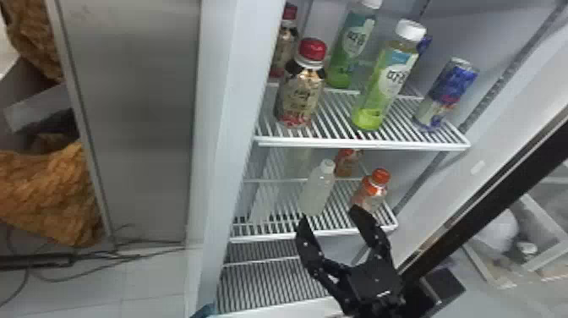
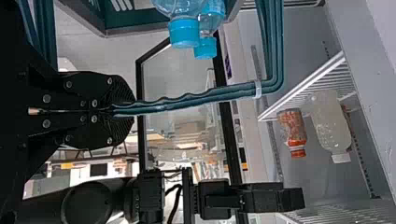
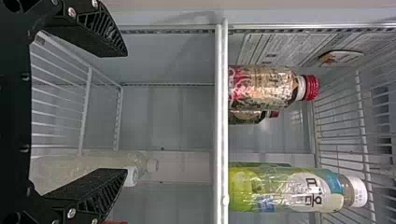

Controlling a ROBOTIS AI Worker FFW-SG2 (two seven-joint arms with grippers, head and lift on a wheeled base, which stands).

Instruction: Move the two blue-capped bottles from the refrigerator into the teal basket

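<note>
Left wrist view is showing both blue caps at the basket: careful clearing looks like the job in hand

Over at the refrigerator, I'm taking its middle wire shelf (image 1: 274, 237) as my marker. Lower than that shelf and outside it, the teal basket (image 2: 135, 18) is hanging, and the two blue-capped bottles (image 2: 184, 33) are sitting in it, as far as I'm seeing. The left gripper (image 2: 130, 110) is pinching the basket's handle (image 2: 210, 96), its fingers pressing together on it.

Just in front of the shelf, the right gripper (image 1: 330, 212) is spreading its fingers wide, with nothing caught between them. Behind it on the shelf, a white-capped cloudy bottle (image 1: 316, 192) and an orange-capped bottle (image 1: 376, 186) are standing near those fingertips.

To my mind the moving is looking all but done, and what's remaining is getting away cleanly. The right hand should be drawing straight out from the shelf, not swinging sideways, or it'll be knocking those two drinks. The left should be holding its pinch firm and level, since a tilting basket might be sending the bottles sliding.
</note>
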